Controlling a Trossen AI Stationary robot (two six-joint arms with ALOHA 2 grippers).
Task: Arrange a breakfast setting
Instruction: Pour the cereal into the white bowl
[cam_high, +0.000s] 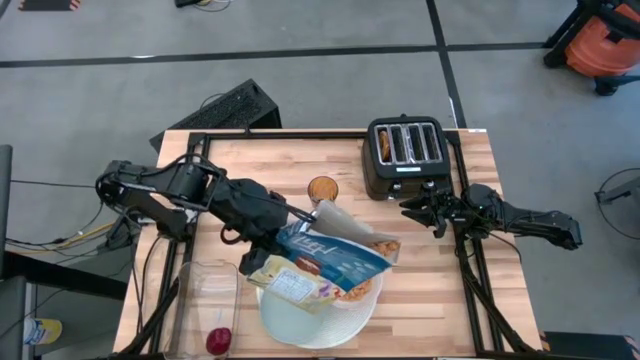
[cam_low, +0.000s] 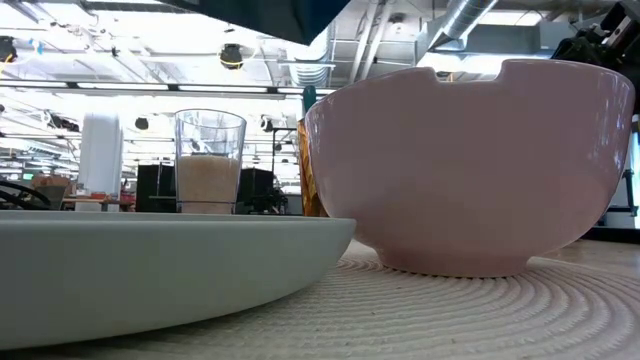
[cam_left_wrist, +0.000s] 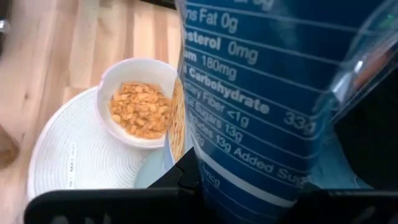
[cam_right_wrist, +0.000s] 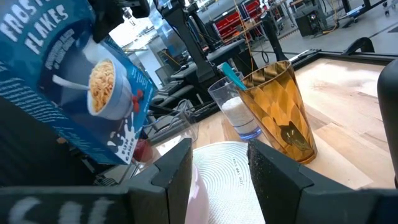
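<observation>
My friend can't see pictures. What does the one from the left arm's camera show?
A blue cereal bag fills most of the picture, held tilted in the left end effector with its nutrition label facing the camera. Below it a pale pink bowl of orange flakes sits on a round white mat on the wooden table.

Both arms (cam_high: 190, 190) are matte black and jointed, with dark cables alongside and blocky black fingers (cam_right_wrist: 171, 177).
</observation>
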